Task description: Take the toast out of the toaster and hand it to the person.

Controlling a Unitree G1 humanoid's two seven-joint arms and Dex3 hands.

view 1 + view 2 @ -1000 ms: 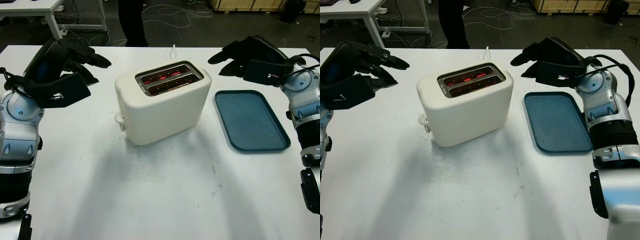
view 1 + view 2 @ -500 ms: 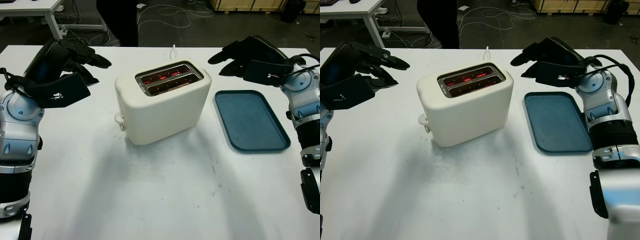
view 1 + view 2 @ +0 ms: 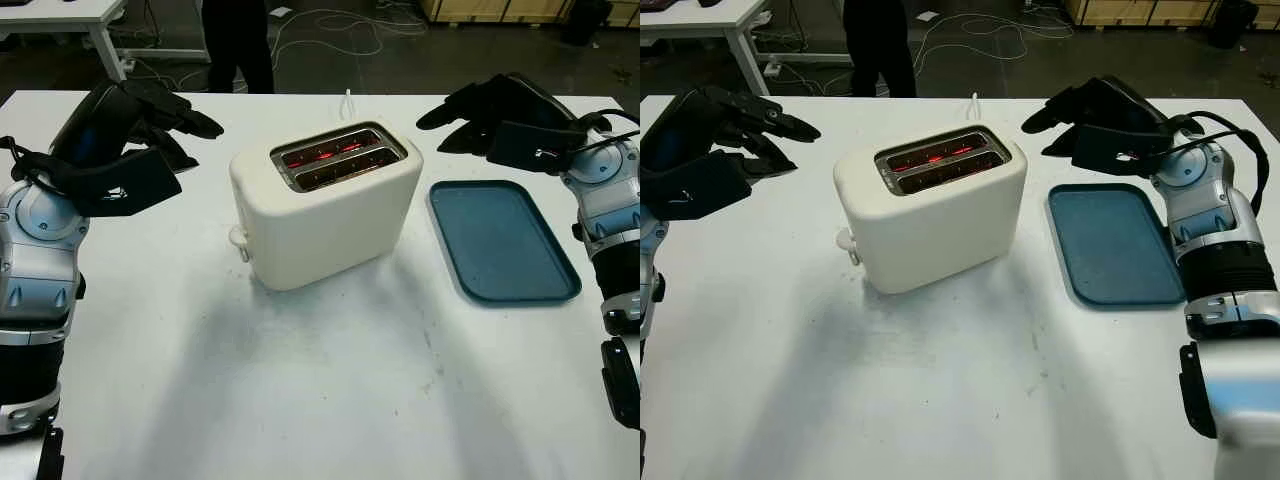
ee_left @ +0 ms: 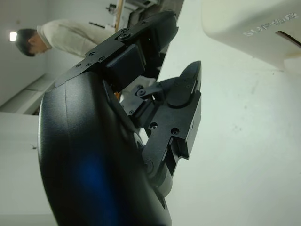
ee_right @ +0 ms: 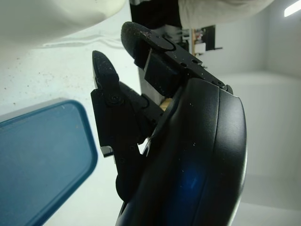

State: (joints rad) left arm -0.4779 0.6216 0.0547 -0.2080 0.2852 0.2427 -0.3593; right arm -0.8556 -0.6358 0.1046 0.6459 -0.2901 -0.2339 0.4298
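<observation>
person's legs (image 3: 238, 45) now further left behind toaster (image 3: 325, 203), blue tray (image 3: 502, 240) beside; both hands empty, uncurled

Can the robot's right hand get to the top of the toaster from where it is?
Probably yes. The open right hand hovers beside the toaster, with nothing between it and the glowing slots.

A cream-white, rounded two-slot plastic toaster (image 3: 325, 205) is seen standing upright at the middle of the white worktop (image 3: 320, 400), turned slightly askew. Both slots glow red inside; a small lever knob projects from its left end.
</observation>
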